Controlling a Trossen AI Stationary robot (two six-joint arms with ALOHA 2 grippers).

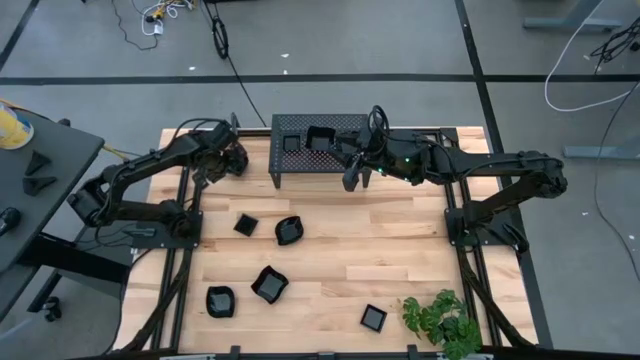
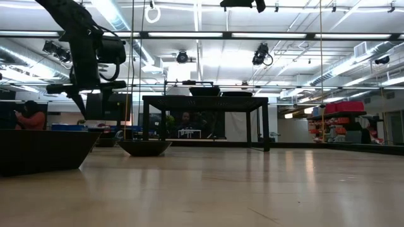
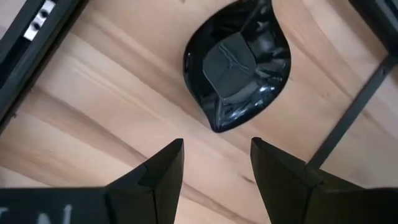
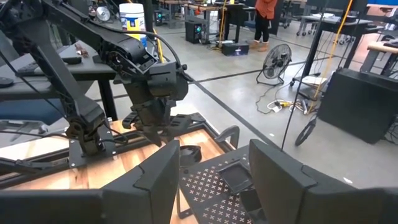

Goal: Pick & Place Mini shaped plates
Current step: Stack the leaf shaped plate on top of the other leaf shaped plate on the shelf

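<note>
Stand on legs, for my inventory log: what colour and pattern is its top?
Black metal stand, perforated with small cross-shaped holes; right wrist view shows it best.

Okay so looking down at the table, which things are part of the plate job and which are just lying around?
Part of the job:
- mini shaped plates on the wood
- plates on the perforated stand
- teardrop plate under the left end effector
- left end effector, open
- right end effector, open, by the stand

Just lying about:
- green plant
- cables on the floor
- floor fan
</note>
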